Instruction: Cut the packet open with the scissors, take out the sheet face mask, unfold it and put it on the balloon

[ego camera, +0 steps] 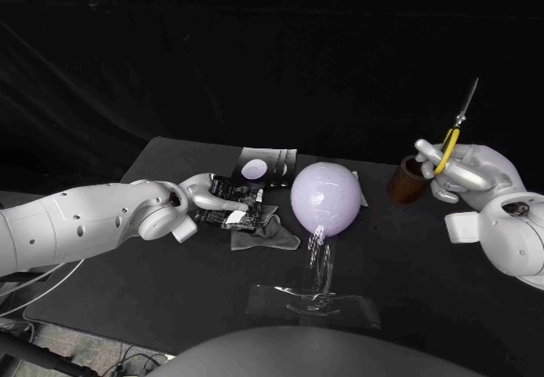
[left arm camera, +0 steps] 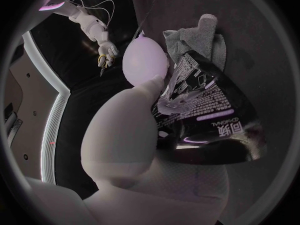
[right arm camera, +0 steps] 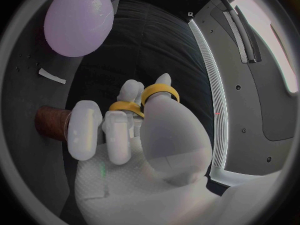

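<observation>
My left hand (ego camera: pixel 204 203) grips a black printed packet (ego camera: pixel 244 206) just above the table, left of the balloon. In the left wrist view the packet (left arm camera: pixel 209 115) is pinched at its edge by my left hand (left arm camera: pixel 140 145). A crumpled grey sheet (ego camera: pixel 267 236) lies beneath the packet. The pale lilac balloon (ego camera: pixel 326 196) stands on a clear stand (ego camera: pixel 315 300) at the table's middle. My right hand (ego camera: pixel 467 171) is raised at the right and holds yellow-handled scissors (ego camera: pixel 458 129), blades pointing up. The yellow handles (right arm camera: pixel 156 93) ring the fingers of my right hand (right arm camera: pixel 140 140).
A brown cup (ego camera: pixel 406 181) stands right of the balloon, below my right hand. A dark item (ego camera: pixel 266 163) with a pale circle lies at the table's back edge behind the packet. A white strip (right arm camera: pixel 52 76) lies on the table near the cup (right arm camera: pixel 50 123).
</observation>
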Tool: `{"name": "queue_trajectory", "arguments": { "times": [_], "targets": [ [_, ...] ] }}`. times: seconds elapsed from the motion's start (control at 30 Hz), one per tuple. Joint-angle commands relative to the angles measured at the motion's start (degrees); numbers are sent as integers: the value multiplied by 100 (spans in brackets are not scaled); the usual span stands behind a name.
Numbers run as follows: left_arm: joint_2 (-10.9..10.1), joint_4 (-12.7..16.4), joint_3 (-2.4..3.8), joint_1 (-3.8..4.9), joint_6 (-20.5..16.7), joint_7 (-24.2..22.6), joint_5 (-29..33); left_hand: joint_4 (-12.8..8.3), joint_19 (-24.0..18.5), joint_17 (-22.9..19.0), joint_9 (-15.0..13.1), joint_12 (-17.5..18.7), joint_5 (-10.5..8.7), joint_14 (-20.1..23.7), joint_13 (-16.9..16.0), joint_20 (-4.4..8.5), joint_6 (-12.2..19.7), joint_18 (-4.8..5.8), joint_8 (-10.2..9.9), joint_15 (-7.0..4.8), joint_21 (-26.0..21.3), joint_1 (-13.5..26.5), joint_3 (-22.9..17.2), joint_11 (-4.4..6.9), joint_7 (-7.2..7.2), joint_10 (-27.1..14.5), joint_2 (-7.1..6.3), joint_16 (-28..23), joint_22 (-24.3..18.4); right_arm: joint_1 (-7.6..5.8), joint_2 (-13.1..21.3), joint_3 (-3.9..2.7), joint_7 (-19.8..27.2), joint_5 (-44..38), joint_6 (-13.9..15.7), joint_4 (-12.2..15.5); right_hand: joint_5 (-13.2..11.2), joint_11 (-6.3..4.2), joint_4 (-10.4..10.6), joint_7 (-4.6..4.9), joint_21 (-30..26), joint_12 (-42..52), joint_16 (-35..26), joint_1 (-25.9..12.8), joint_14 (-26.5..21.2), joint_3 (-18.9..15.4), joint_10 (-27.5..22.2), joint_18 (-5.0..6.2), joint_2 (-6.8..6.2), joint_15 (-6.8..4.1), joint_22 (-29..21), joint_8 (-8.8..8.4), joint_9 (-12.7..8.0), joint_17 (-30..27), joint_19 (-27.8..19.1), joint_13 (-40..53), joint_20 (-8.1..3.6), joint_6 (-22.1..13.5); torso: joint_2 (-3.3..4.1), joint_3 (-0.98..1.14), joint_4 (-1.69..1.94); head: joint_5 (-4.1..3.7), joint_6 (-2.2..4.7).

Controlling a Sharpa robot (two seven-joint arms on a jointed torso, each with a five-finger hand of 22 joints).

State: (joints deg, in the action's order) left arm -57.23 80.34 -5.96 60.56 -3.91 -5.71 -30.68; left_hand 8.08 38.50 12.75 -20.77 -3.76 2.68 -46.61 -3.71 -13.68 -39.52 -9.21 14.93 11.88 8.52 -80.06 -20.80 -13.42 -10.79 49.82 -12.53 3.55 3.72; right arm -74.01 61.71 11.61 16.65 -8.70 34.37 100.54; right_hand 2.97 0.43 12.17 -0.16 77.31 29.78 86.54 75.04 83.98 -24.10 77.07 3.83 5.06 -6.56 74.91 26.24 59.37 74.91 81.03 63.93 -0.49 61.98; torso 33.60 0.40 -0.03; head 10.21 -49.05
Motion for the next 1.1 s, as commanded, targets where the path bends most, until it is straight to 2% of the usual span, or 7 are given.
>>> {"name": "queue_trajectory", "arguments": {
  "times": [0.03,0.07,0.13,0.23,0.7,0.87,1.1],
  "targets": [
    [-10,-73,-12,-11,-523,-87,-228,39,-698,-18,15,-9,16,176,1,-306,110,340,-19,46,-429,-160,381,-41,-584,-136,43,35,-77,3,0,-4,89,-20,-99,6,-10,-470,-44,-27,26,3031,38,832,484,-1,898,-43,770,-55,686,-12,4,900,24,2,7,3,0,-3,-3,-7,-11],
    [-11,-86,-12,-11,-556,-115,-259,39,-698,-18,15,-9,16,176,1,-306,110,340,-19,46,-429,-160,381,-41,-584,-136,43,35,-77,3,2,-4,89,-20,-99,7,-10,-470,-44,-27,26,3031,38,832,484,-1,898,-43,770,-55,686,-12,4,900,24,2,7,3,-1,-2,-3,-11,-8],
    [-12,-109,-11,-11,-627,-178,-303,369,-945,-7,13,-105,41,432,-22,-249,251,531,120,94,-476,-731,1561,-60,-533,-276,441,161,-67,4,6,-4,90,-19,-99,8,-10,-469,-47,-25,21,3023,29,831,480,-12,896,-42,765,-55,683,-16,7,882,20,-3,6,1,0,-1,-2,-14,-11],
    [-12,-142,-11,-11,-725,-290,-333,682,-1004,9,20,-157,15,554,-17,-304,334,545,217,93,-473,-1014,1858,-82,-588,-338,324,243,-69,6,10,-4,91,-17,-101,6,-10,-469,-47,-25,21,3023,29,831,480,-12,896,-42,765,-55,683,-16,7,882,20,-3,6,1,2,-1,-1,-16,-7],
    [2,-263,-8,-11,-683,-620,-579,880,-1103,50,18,-219,22,840,-14,-307,410,562,438,131,-478,-1257,2282,-99,-574,-513,133,406,-74,26,23,-3,87,-11,-115,3,-11,-468,-52,-24,18,2985,24,833,478,-23,890,-41,760,-55,681,-21,11,873,17,-32,6,-2,1,0,1,-60,-30],
    [8,-260,-8,-11,-717,-744,-624,861,235,221,-20,-416,35,669,-58,-278,225,455,672,50,-129,-1332,2236,-33,-508,-378,279,814,115,32,24,-3,83,-10,-120,1,-11,-468,-52,-24,18,2985,24,833,478,-23,890,-41,760,-55,681,-21,11,873,17,-32,6,-2,1,1,-6,-67,-29],
    [2,-298,-6,-11,-960,-1035,-580,845,401,418,-6,-610,21,596,-75,-279,95,354,801,-36,1,-1384,2189,45,-428,-225,339,1233,156,40,27,-3,76,-8,-130,-1,-11,-468,-52,-24,18,2985,24,833,478,-23,890,-41,760,-55,681,-21,11,873,17,-32,6,-2,-1,2,-3,-67,-31]
  ]
}}
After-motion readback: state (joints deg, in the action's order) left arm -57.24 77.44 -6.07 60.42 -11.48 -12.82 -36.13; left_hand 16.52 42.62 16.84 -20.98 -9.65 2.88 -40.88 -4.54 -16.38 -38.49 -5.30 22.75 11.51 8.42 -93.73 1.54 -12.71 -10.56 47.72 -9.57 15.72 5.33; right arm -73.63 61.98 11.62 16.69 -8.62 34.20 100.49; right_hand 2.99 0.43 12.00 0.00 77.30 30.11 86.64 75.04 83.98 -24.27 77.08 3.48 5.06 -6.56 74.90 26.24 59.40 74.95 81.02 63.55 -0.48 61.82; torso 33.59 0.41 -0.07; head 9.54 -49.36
